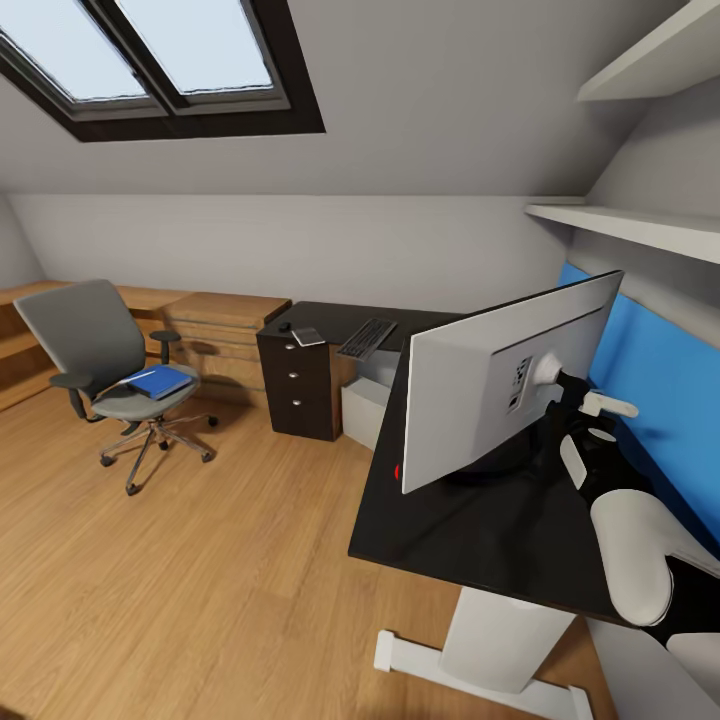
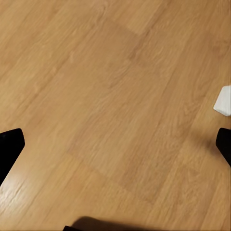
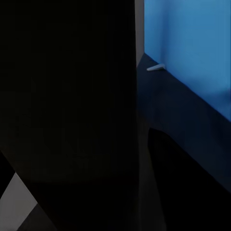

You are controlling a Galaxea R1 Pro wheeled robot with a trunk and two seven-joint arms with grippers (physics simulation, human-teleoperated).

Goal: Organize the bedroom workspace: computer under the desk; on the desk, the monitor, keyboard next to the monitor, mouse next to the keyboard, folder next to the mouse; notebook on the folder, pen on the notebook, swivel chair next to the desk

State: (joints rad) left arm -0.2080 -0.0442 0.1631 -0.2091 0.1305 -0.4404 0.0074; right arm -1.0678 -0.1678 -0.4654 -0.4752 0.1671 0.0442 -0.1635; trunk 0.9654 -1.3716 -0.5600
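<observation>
One wide flat monitor (image 1: 500, 385), grey-backed, stands on the glossy black desk (image 1: 480, 530), right arm's gripper (image 1: 590, 435) behind it, grip unclear.
Top-heavy, likely stiff and fragile; best held by stand or edges. Left gripper (image 2: 115, 144) hangs released over wooden floor (image 2: 96, 96).

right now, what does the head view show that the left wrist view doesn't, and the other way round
Head view: the swivel chair with the folder on its seat, and the desk carrying the keyboard and the monitor, whose back faces the camera. Left wrist view: the left jaws standing wide apart, with dark fingertips, and a small white corner I cannot identify. Shared: the wood floor.
</observation>
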